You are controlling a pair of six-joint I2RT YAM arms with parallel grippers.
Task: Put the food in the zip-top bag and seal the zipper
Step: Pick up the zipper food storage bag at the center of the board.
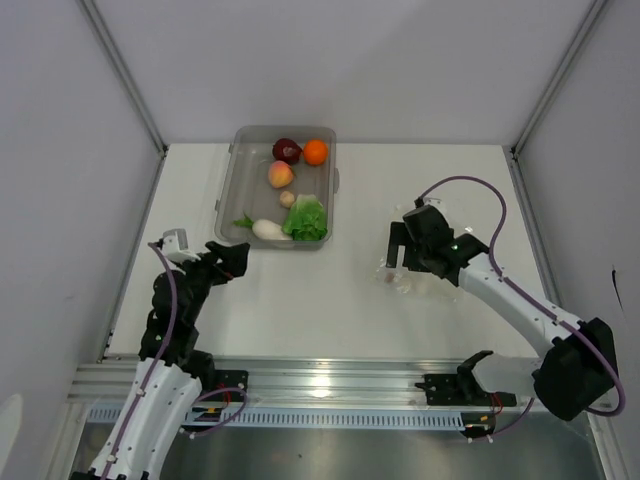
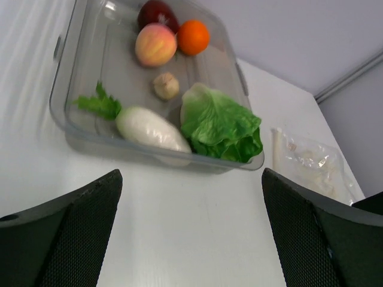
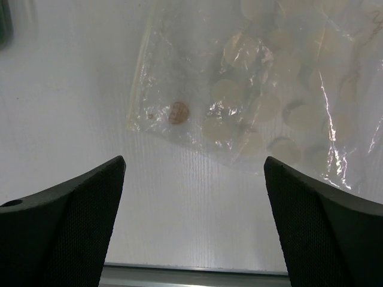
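- The tray point(image 1: 236, 190), grey and translucent, sits on the bench point(image 1: 320, 300) at the far side, left of centre, and all the food lies in it.
- At the tray's far end, the dark red bulb point(image 1: 286, 150) is on the left and the orange point(image 1: 316, 152) just to its right.
- The peach-coloured fruit point(image 1: 281, 174) lies just nearer than the bulb, and the small beige lump point(image 1: 288, 199) nearer again.
- At the tray's near end, the white radish point(image 1: 268, 229) lies on its side with its green top pointing left. The green lettuce point(image 1: 306, 219) is just to its right and touches it.
- The zip-top bag point(image 1: 415, 280) lies flat and crinkled on the bench, to the right of the tray and apart from it.
- A small brown round spot point(image 3: 178, 112) shows inside the bag near one corner.
- The zipper point(image 2: 276, 149) appears as a pale strip along the bag edge that faces the tray. I cannot tell whether it is pressed shut.
- The left arm point(image 1: 175, 300) reaches toward the tray's near left corner. The left jaws are spread wide and sit just short of the tray.
- The right arm point(image 1: 510, 295) reaches in from the right. The right jaws are spread wide above the bag's left part.
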